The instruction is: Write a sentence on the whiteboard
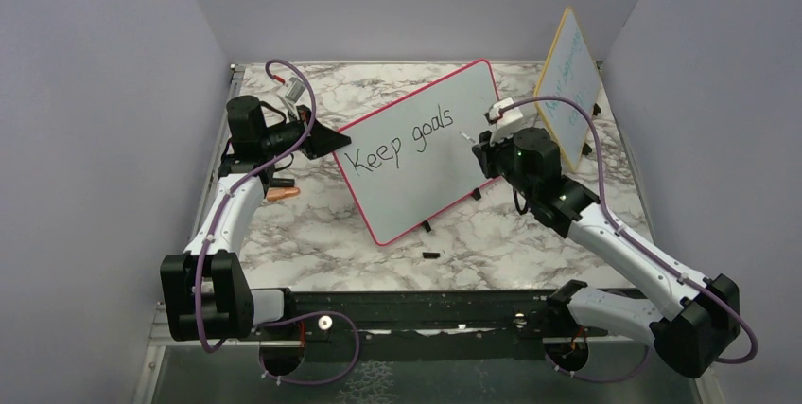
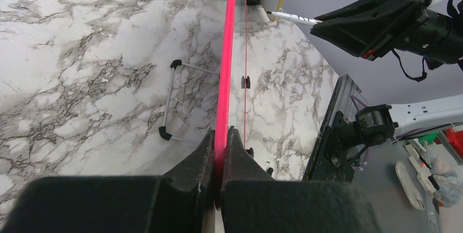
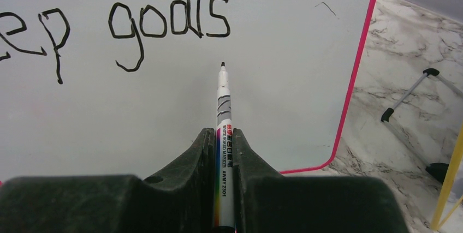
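The whiteboard [image 1: 426, 163], white with a thin pink-red frame, stands tilted in the middle of the marble table. Of the sentence [image 1: 397, 142], the black words "Keep goals" show on it in one line. My left gripper [image 1: 326, 139] is shut on the board's left edge, and in the left wrist view the pink frame [image 2: 228, 53] is pinched in the left gripper [image 2: 223, 135]. My right gripper [image 3: 223, 135] is shut on a whiteboard marker [image 3: 224, 107]. Its black tip points at the bare whiteboard [image 3: 164, 118] below and right of "goals" [image 3: 169, 23], seemingly just off the surface.
A smaller yellow-framed board [image 1: 567, 82] with teal writing stands at the back right, close behind my right gripper [image 1: 484, 144]. Its wire stand [image 3: 407, 94] lies right of the whiteboard. A small black piece [image 1: 430, 255] and an orange object [image 1: 282, 193] lie on the table.
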You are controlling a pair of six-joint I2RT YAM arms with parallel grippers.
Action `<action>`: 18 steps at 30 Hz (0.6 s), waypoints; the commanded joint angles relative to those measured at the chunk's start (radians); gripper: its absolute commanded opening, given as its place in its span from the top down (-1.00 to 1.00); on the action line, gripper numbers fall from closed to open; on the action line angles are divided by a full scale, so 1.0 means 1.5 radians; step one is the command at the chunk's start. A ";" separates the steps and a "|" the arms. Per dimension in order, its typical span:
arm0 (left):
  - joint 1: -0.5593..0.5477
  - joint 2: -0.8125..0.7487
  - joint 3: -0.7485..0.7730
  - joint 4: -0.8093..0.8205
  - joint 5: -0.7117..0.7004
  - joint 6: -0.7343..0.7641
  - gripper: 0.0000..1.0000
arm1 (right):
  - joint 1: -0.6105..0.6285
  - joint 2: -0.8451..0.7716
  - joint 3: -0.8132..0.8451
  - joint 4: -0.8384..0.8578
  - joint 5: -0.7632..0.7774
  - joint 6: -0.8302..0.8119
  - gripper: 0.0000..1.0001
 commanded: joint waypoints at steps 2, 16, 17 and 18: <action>-0.012 0.022 -0.009 -0.048 -0.039 0.058 1.00 | 0.014 -0.034 -0.018 0.013 -0.032 -0.002 0.99; -0.012 0.017 -0.014 -0.048 -0.043 0.059 1.00 | 0.151 -0.055 -0.068 0.024 0.029 0.015 0.99; -0.012 0.016 -0.014 -0.048 -0.044 0.059 1.00 | 0.162 -0.056 -0.069 0.027 0.033 0.016 0.99; -0.012 0.015 -0.015 -0.048 -0.045 0.059 1.00 | 0.175 -0.054 -0.071 0.030 0.041 0.016 0.99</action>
